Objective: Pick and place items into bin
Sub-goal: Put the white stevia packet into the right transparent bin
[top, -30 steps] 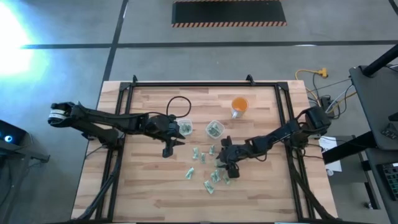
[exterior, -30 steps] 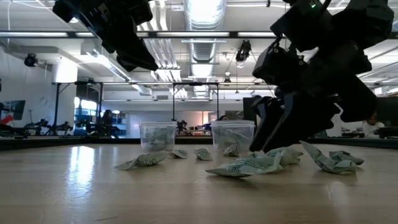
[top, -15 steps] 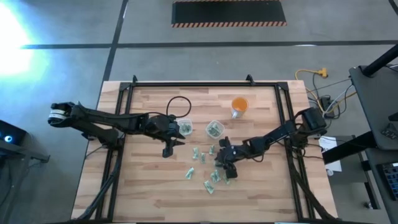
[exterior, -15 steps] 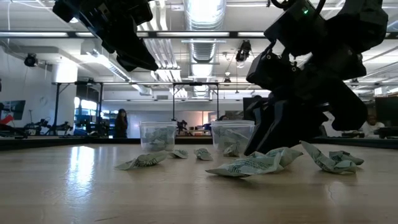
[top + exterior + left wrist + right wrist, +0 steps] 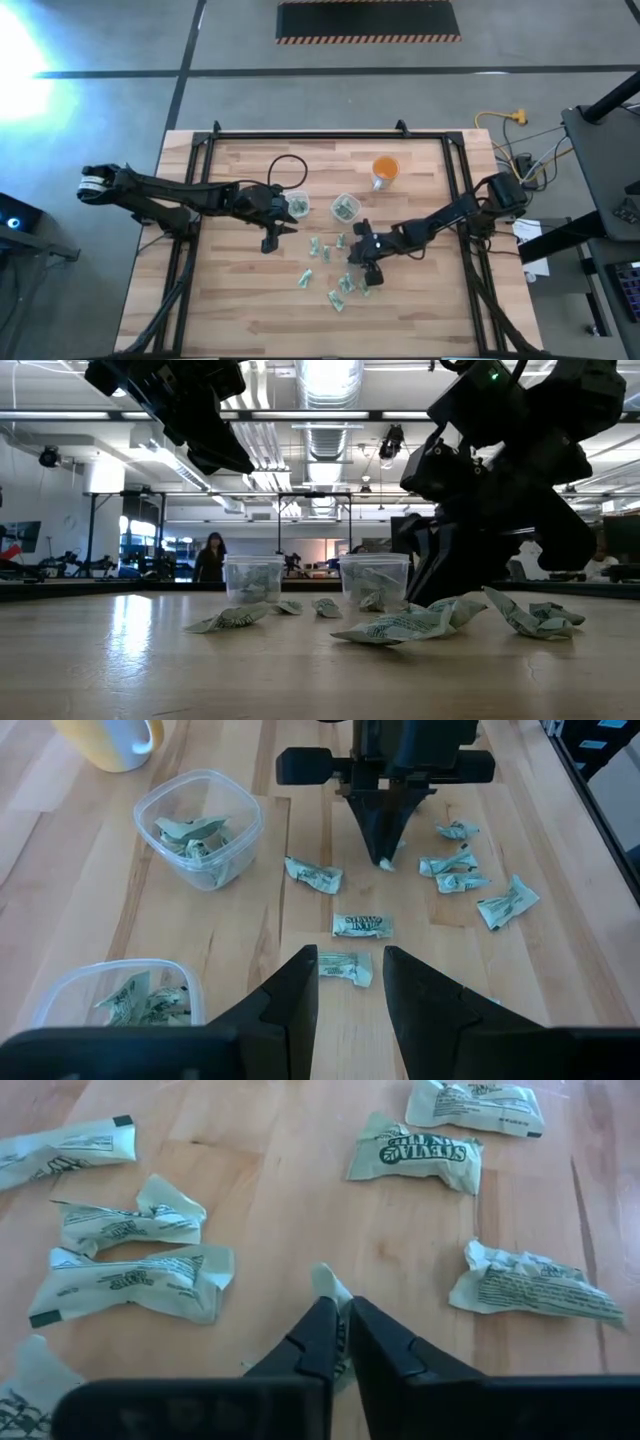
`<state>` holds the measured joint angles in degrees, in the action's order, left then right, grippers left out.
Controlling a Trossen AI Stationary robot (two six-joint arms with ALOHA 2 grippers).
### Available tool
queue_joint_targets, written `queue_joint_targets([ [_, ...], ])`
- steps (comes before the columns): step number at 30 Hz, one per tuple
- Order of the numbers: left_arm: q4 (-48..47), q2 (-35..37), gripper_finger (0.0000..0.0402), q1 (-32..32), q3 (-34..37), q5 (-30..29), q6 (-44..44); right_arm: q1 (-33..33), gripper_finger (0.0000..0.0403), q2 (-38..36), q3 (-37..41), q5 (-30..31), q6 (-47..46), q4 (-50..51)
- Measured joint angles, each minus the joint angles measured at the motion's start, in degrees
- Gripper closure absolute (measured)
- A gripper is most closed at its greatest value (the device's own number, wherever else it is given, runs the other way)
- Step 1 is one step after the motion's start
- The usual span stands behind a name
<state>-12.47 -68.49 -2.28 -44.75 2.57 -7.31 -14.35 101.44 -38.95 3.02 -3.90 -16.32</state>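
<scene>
The right gripper (image 5: 338, 1342) is down at the wooden table (image 5: 250, 310), among the scattered packets, with its fingers pressed together on one small pale packet (image 5: 330, 1285). Only a white corner of that packet sticks out past the fingertips. From the left wrist view the same gripper (image 5: 384, 858) shows as a dark wedge pointing at the table, the pinched packet (image 5: 386, 864) at its tip.

Loose packets lie all around it on the wood. Just beside the closed fingers, on one side, lie two crumpled packets (image 5: 130, 1284), one next to the other. On the other side lies another packet (image 5: 525, 1285), a little apart. Farther out, ahead of the fingers, are two more packets (image 5: 415, 1152), one reading "STEVIA".

From above, the right gripper (image 5: 362, 268) sits in the middle of the scatter, near the clear tub (image 5: 345, 208) that already holds a few packets. A second clear tub (image 5: 296, 206) stands beside the first, also with packets inside. An orange cup (image 5: 384, 171) stands well apart, toward the far edge.

The left gripper (image 5: 352, 982) hangs above the table near the tubs, its fingers parted and empty, with one packet (image 5: 346, 966) lying between them on the wood below.
</scene>
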Motion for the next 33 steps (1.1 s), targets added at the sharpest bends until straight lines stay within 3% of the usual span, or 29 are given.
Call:
queue_joint_targets([
  [12, 0.0, 0.0, 0.0304, 0.0, 0.0, 0.0, 0.0, 0.4, 0.0394, -8.2, 0.0, 0.6, 4.7, 0.5],
  [17, 0.0, 0.0, 0.0304, 0.0, 0.0, 0.0, 0.0, 1.8, 0.0394, -12.8, 0.0, 7.4, 8.7, 2.5],
  [23, 0.0, 0.0, 0.0304, 0.0, 0.0, 0.0, 0.0, 6.8, 0.0394, -16.2, 0.0, 12.2, 13.1, 2.5],
  [33, 0.6, 0.0, 0.0304, 0.0, 0.0, 0.0, 0.0, 17.8, 0.0394, -15.4, 0.0, 11.9, 13.4, 2.4],
])
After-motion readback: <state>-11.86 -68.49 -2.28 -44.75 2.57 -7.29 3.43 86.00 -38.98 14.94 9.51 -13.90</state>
